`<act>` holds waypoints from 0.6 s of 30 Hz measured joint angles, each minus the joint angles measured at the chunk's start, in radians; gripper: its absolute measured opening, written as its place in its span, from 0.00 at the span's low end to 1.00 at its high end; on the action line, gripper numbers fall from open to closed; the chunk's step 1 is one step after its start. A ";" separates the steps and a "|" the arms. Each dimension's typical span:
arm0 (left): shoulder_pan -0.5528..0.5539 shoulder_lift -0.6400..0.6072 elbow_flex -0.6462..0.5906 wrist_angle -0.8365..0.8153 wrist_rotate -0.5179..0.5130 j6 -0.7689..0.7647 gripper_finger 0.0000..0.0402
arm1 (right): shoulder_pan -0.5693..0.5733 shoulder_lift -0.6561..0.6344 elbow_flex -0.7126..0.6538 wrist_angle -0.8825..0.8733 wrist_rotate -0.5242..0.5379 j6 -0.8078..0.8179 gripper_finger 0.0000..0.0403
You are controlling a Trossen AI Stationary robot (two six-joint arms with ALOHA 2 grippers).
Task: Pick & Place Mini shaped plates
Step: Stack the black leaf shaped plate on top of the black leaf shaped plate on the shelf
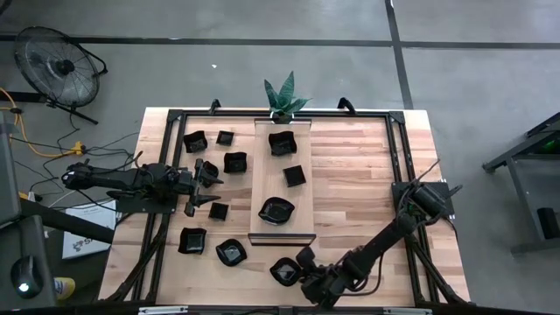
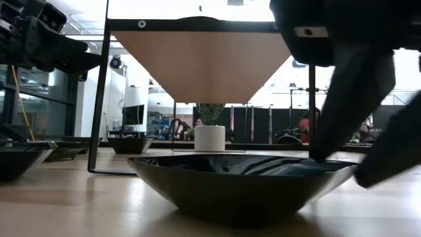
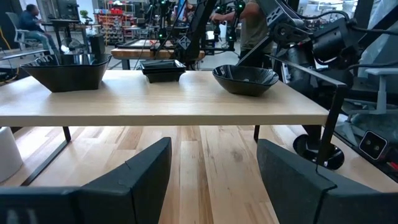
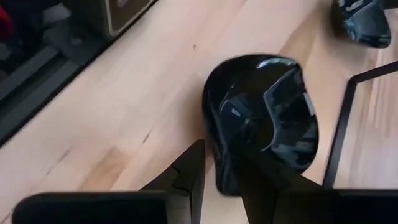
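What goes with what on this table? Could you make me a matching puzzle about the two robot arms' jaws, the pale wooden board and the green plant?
Things:
1. left gripper
2. right gripper
3. pale wooden raised board
4. green leafy potted plant

States or places:
A. at the far edge of the wooden table
B. jaws part open around the rim of a glossy black wavy-rimmed plate
C. jaws wide open, holding nothing
D. carrying three small black plates

Pairs: 1-C, 2-B, 3-D, 4-A
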 joint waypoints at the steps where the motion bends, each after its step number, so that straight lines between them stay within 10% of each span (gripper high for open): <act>1: 0.000 0.000 0.000 0.000 0.000 0.000 0.58 | -0.001 0.000 0.000 0.005 0.001 0.000 0.19; 18: 0.000 0.000 0.000 0.000 0.000 0.000 0.58 | -0.026 0.000 0.000 -0.012 -0.037 -0.059 0.20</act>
